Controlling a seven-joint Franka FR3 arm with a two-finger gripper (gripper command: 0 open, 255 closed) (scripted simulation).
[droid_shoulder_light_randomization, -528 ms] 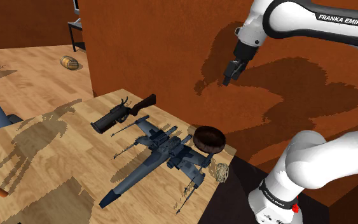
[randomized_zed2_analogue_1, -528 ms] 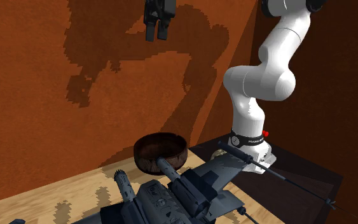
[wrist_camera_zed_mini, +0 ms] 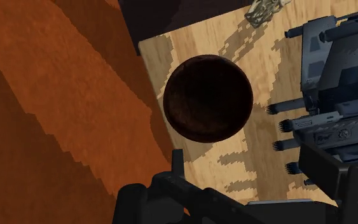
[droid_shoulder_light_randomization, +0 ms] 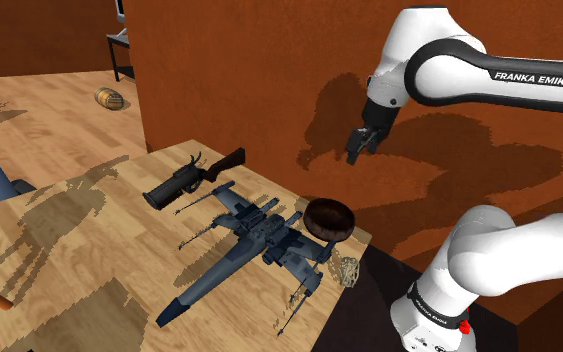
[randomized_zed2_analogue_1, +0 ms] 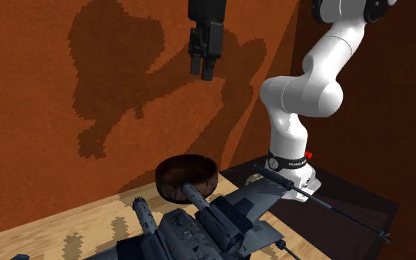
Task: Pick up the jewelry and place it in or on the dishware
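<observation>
Jewelry (droid_shoulder_light_randomization: 347, 268): small pale-gold tangle, lower half of the shoulder view, right of centre. It lies at the table (droid_shoulder_light_randomization: 59, 260) corner, near the bowl (droid_shoulder_light_randomization: 328, 218) and just beside the plane (droid_shoulder_light_randomization: 254, 240) wing.
Gripper (randomized_zed2_analogue_1: 204, 68): upper centre of the second exterior view, high above the bowl, fingers apart, empty.
Step in hand: approach, judged barely begun.
Advised: centre over the tangle, descend straight, clear wing and bowl rim, close low at the tabletop.

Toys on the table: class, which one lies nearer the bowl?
The grey-blue model spacecraft: it lies right beside the dark brown bowl, while the dark pistol sits farther off, beyond the spacecraft.
</observation>
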